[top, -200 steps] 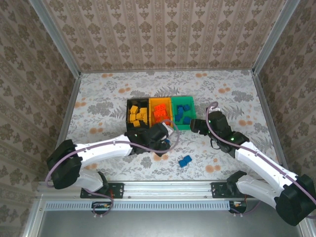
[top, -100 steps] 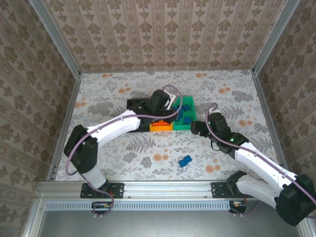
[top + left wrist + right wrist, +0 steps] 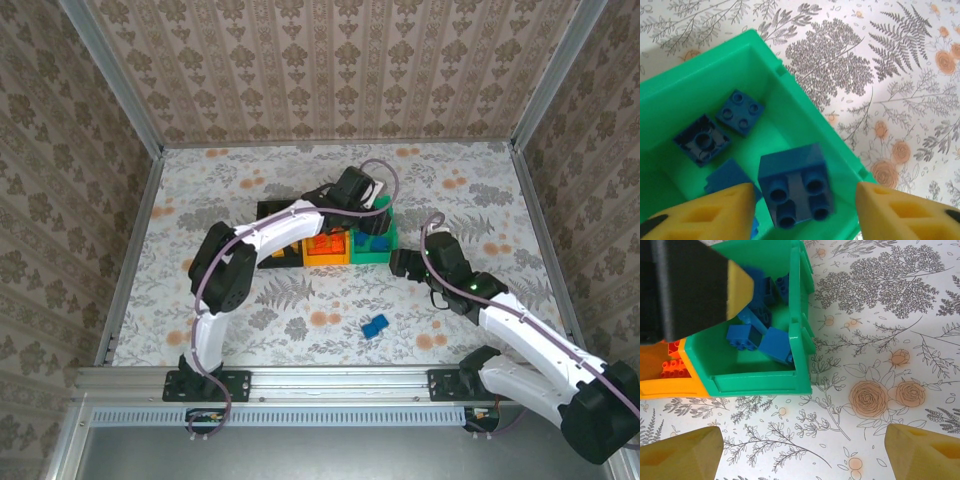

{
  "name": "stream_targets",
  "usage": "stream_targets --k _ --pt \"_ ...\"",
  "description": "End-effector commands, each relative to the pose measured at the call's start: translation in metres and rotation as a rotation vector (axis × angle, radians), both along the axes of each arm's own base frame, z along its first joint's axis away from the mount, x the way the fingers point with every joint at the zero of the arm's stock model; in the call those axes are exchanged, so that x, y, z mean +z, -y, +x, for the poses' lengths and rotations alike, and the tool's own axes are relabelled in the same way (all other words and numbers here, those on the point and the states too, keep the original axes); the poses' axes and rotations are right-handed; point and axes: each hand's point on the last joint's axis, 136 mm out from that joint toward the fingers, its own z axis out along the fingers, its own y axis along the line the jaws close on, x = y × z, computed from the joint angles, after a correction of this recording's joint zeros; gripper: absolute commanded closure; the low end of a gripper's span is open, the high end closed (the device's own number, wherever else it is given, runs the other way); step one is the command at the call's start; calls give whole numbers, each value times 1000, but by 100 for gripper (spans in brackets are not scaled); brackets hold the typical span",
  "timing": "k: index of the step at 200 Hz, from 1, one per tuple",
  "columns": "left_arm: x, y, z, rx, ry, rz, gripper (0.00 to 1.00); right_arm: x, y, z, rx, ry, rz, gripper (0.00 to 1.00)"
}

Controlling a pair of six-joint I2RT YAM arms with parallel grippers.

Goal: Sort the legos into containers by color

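A blue brick (image 3: 792,187) is falling into the green bin (image 3: 805,125), close to its outer wall. It is square, with no clear long side, and tipped so that its four studs face the left wrist camera and a smooth face points up the frame. The left gripper (image 3: 804,186) hangs right over it. The yellow fingers (image 3: 715,210) are spread wide on either side and touch nothing, so the brick is let go.

Deeper in the bin lie more blue bricks. One (image 3: 740,111) has its studs up, and a darker one (image 3: 702,141) just beside it has its hollow side up. A third (image 3: 727,177) is partly hidden by a finger.

From above, the three bins run in a row, left to right. The black bin (image 3: 264,212) is mostly under the left arm, and the orange bin (image 3: 325,262) holds red-orange bricks (image 3: 325,243). The green bin is on the right end.

The right gripper (image 3: 802,432) hovers over the table (image 3: 470,190) just beside the green bin's near corner. Its fingers are wide apart and hold nothing.

A loose blue brick (image 3: 376,326) lies on the table nearer the arm bases, well apart from the bins. Its long axis slants from lower left to upper right.
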Motion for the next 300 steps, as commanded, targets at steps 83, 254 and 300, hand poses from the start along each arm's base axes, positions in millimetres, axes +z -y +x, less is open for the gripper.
stream_targets --k 83,254,300 --pt "149 -31 -59 4 229 -215 0 -2 -12 -20 103 -39 57 13" --pt "63 -187 -144 254 244 -87 0 -93 -87 -115 485 -440 -76 16" --pt "62 -196 -141 280 244 -86 0 -94 -93 -145 545 -529 -44 16"
